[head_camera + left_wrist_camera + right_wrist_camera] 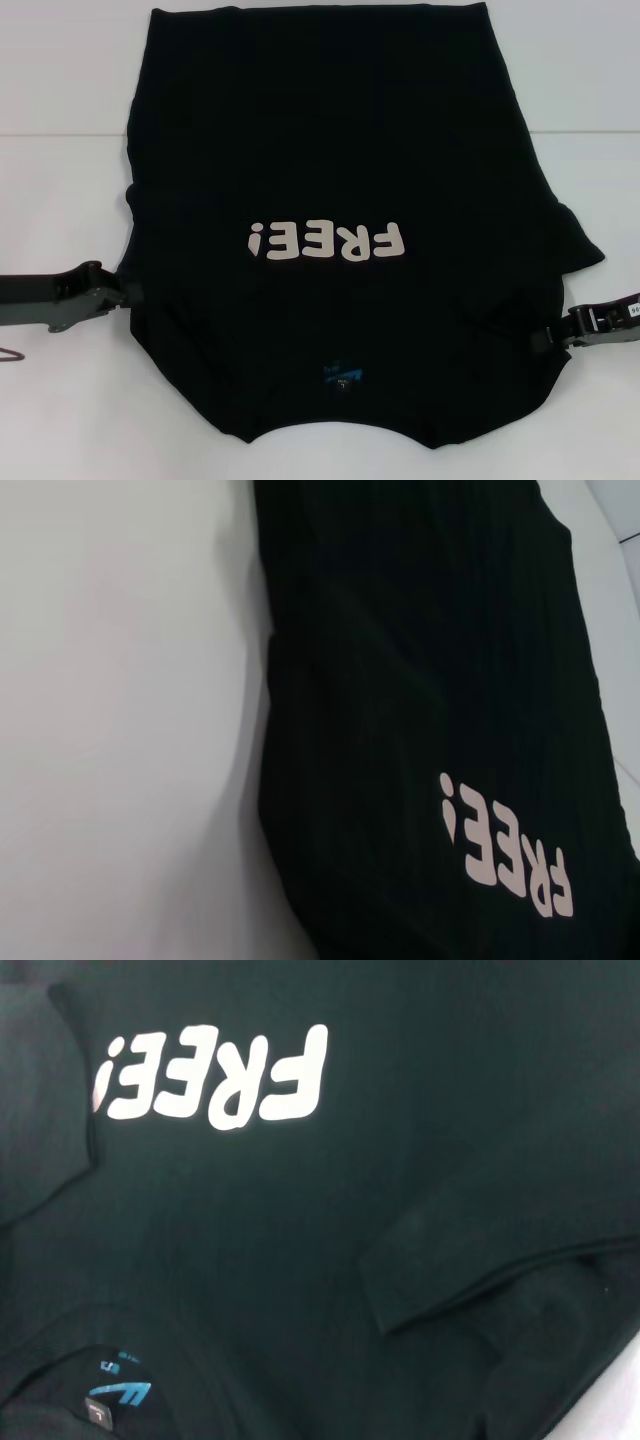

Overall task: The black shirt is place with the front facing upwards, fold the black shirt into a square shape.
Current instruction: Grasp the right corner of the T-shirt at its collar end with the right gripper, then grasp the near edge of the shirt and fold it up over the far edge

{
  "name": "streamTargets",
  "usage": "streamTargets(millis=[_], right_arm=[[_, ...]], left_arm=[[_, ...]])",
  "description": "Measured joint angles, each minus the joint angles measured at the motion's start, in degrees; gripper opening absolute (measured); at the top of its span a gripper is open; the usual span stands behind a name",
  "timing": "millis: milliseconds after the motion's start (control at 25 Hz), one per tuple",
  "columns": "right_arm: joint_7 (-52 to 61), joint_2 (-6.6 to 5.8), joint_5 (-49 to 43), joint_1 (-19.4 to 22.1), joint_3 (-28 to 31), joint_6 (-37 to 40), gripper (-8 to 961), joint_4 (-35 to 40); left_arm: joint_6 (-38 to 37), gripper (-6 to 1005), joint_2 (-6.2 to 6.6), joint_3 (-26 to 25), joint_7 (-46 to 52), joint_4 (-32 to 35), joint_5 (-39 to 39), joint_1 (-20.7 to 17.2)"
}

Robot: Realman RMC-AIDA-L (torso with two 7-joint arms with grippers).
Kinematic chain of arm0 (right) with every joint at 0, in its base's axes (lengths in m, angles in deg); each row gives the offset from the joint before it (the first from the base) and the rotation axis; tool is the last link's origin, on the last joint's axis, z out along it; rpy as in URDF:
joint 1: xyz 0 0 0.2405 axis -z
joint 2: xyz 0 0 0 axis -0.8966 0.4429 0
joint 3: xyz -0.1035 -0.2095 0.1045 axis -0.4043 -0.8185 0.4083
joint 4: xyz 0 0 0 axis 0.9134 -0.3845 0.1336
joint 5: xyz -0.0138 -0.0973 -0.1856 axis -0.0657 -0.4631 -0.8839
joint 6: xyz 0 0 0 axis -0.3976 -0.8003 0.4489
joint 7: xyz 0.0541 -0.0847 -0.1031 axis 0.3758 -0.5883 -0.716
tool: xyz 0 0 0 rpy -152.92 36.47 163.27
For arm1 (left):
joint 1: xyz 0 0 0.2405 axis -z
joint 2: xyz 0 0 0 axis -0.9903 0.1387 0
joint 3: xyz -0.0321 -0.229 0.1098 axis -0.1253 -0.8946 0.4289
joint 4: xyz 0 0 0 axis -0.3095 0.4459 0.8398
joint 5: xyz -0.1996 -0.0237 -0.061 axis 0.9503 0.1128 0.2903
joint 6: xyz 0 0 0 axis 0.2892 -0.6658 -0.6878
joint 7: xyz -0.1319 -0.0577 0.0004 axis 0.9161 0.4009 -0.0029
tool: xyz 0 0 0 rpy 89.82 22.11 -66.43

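1. White table (60,90): smooth, matte, bearing everything.
2. Black shirt (330,150): soft, finely ribbed cloth, front up between both grippers, sleeves folded inward, collar nearest the robot.
3. Left gripper (128,290): rigid black, at the shirt's edge; grip cannot be told.
4. Right gripper (545,340): at the opposite edge, part open.
5. "FREE!" lettering (327,240): pale, glossy.
6. Neck label (115,1397): small, blue.

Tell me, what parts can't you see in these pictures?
- Left gripper: head view, fingertips lost against the black shirt.
- Right gripper: same in the head view.
- Neck label: print too small to read.
- Shirt hem: cut off by the right wrist view's top edge.
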Motion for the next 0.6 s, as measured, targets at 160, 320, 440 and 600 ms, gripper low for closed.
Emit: streamTargets(millis=[160,320,440,600], right_arm=[[-0.02,-0.38,0.27,0.21,0.15,0.4,319,0.13],[-0.09,-0.54,0.62,0.42,0.27,0.54,134,0.22],[-0.19,-0.76,0.97,0.66,0.31,1.01,81,0.29],[-0.51,-1.83,1.77,1.25,0.47,3.52,45,0.41]], left_arm=[[-0.2,91,0.02,0.0,-0.01,0.0,0.32,0.04],[-0.41,93,0.02,0.01,-0.04,0.0,0.4,0.06],[-1.01,95,0.23,0.01,-0.11,0.0,0.41,0.01],[-4.23,98,1.11,0.45,-0.4,0.15,0.13,-0.43]])
